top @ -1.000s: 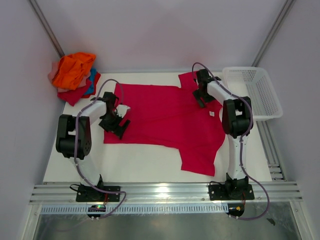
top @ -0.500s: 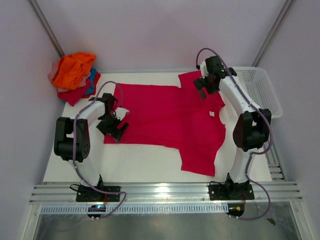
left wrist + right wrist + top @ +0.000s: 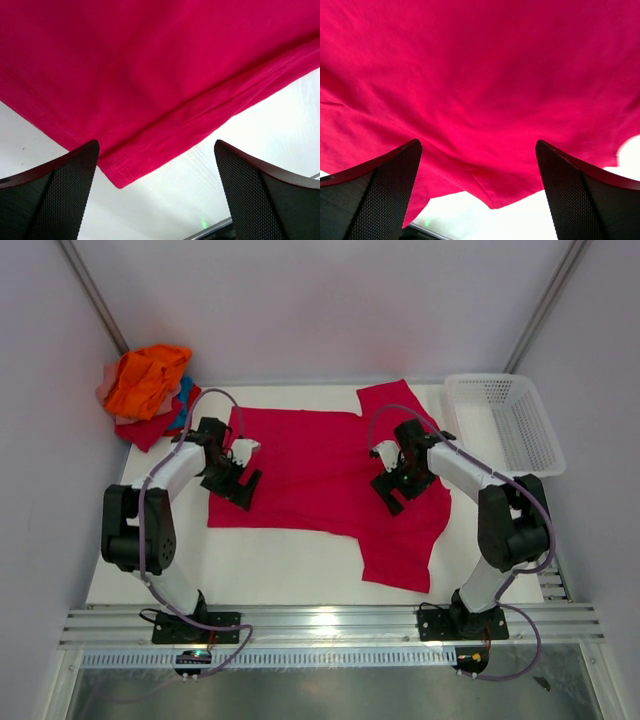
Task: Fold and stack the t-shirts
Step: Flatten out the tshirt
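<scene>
Hovered over the spread crimson t-shirt (image 3: 320, 460) with both sets of jaws apart, probably before pinching edges for a first fold.

One spread crimson t-shirt (image 3: 320, 465), one shirt pile (image 3: 148, 390), one basket (image 3: 505, 425), two arms (image 3: 175, 468) (image 3: 462, 466).

- A crimson soft cloth t-shirt (image 3: 485, 90) fills most of the view, lying spread out with shallow creases running across its lower left.
- The right gripper (image 3: 477, 144) shows its two black, mesh-textured fingers (image 3: 375, 200) in the bottom corners, standing wide apart.
- A white table surface (image 3: 520, 222) shows below the cloth's hem and at the right edge.
</scene>
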